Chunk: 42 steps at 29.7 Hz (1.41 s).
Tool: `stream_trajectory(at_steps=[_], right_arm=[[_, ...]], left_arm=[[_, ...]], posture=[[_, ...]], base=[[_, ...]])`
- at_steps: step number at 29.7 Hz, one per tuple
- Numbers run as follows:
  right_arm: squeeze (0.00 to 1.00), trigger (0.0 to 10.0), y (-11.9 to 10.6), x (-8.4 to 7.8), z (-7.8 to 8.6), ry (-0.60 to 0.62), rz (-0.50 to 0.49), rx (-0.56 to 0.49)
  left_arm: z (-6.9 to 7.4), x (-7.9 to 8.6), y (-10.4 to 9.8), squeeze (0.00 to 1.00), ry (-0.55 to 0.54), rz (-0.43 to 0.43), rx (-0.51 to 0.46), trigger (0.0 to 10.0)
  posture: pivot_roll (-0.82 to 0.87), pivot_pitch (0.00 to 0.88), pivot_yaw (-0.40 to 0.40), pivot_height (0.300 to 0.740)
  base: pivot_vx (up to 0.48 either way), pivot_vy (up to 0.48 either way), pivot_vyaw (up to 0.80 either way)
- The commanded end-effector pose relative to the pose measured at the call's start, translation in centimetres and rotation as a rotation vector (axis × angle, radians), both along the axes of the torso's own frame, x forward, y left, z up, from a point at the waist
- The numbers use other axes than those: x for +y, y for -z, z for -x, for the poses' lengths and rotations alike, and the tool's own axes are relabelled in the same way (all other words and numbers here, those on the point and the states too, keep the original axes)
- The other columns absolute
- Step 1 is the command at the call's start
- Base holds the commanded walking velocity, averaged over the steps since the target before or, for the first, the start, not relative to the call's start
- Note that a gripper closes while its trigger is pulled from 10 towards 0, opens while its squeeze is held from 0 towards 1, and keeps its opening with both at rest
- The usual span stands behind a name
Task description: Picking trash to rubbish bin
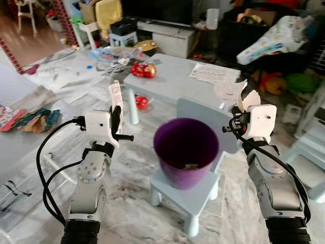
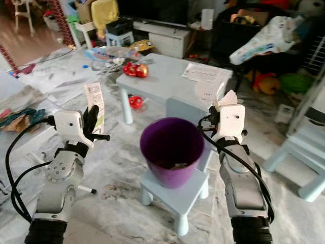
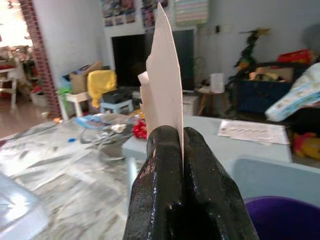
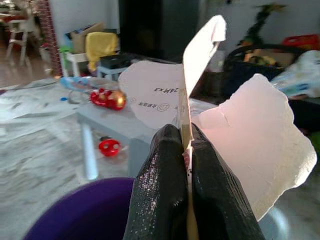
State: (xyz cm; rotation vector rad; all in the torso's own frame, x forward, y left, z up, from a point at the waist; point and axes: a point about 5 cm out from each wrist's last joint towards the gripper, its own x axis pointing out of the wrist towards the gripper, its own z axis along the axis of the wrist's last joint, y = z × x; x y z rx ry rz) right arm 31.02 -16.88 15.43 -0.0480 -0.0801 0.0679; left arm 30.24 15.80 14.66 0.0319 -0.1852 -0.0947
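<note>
The carrying step appears to be still under way: both pieces of trash are held up at the level of the bin's rim, one on each side of it, and neither is yet over the opening.

On the left, the left tool (image 1: 117, 118) is closed flat on a strip of printed paper (image 1: 116, 96), which stands upright above the fingers; in the left wrist view the two black fingers (image 3: 160, 165) are seen pressed together with the sheet clamped between them. This tool is placed just beside the rim, to the robot's left of it.

In the middle, the purple bin (image 1: 167, 165) is set on a small pale-blue stool (image 1: 195, 201), with a scrap already lying at its bottom. Behind it a pale-blue counter (image 1: 172, 81) carries a red toy (image 1: 143, 69) and a sheet of paper.

On the right, the right tool (image 1: 240, 113) is shut on torn white paper (image 1: 249, 99), which fans out above the pinched fingers. It is held just beside the rim on the robot's right.

For the next move, each tool would probably have to be brought inward over the opening before being opened, so that the light sheets fall inside rather than drift past the rim.
</note>
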Motion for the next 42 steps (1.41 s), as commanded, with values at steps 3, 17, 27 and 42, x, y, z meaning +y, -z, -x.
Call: stream_trajectory(at_steps=[3,17,27,42], right_arm=[[0.00,10.0,-0.2,-0.2,0.0,0.012,0.006,-0.007],[0.00,10.0,0.1,-0.1,0.0,0.011,0.012,0.006],[0.00,10.0,1.6,0.5,-0.3,-0.030,-0.018,0.099],[0.00,10.0,9.1,5.8,-1.0,-0.250,-0.039,0.402]], left_arm=[[-0.2,-0.1,0.2,0.00,0.006,0.003,0.014,10.0],[0.5,-1.1,1.9,0.00,0.046,0.027,0.086,10.0],[0.9,-2.8,4.3,0.00,0.191,-0.021,0.219,10.0],[3.8,-1.6,6.1,0.00,0.260,-0.136,0.269,10.0]], posture=[[-0.06,0.029,0.045,0.740],[-0.06,0.036,0.040,0.740],[-0.06,0.036,0.050,0.740],[0.01,0.029,0.124,0.740]], base=[[0.454,0.000,0.00],[0.080,0.000,0.00],[0.000,0.000,0.00],[0.000,0.000,0.00]])
